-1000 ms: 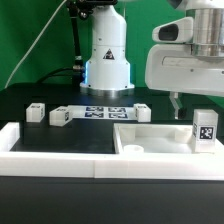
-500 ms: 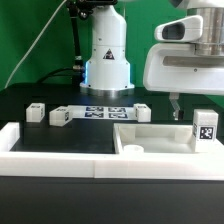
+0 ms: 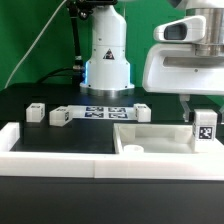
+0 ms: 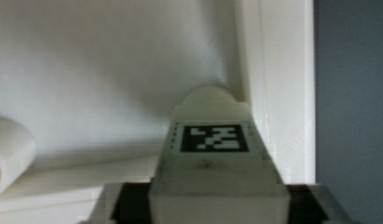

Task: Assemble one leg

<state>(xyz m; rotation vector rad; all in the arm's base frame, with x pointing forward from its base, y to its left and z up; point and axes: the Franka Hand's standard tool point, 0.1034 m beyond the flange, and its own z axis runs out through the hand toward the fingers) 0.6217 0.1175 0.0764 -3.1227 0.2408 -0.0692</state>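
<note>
The leg (image 3: 205, 128) is a short white post with a black-and-white tag. It stands upright on the wide white slab (image 3: 150, 138) at the exterior view's right. My gripper (image 3: 203, 114) has come down over it from above. In the wrist view the leg (image 4: 214, 150) fills the space between the two dark fingers (image 4: 138, 205), which press against both its sides. The gripper (image 4: 214, 208) is shut on the leg. The slab (image 4: 99, 80) lies behind it.
Three more small white tagged posts (image 3: 37, 113) (image 3: 60, 116) (image 3: 143, 112) lie on the black table near the marker board (image 3: 100, 112). The robot base (image 3: 107, 62) stands behind. A white L-shaped wall (image 3: 60, 140) runs along the front.
The gripper has closed on the leg. Before, it was open. The leg has not moved.
</note>
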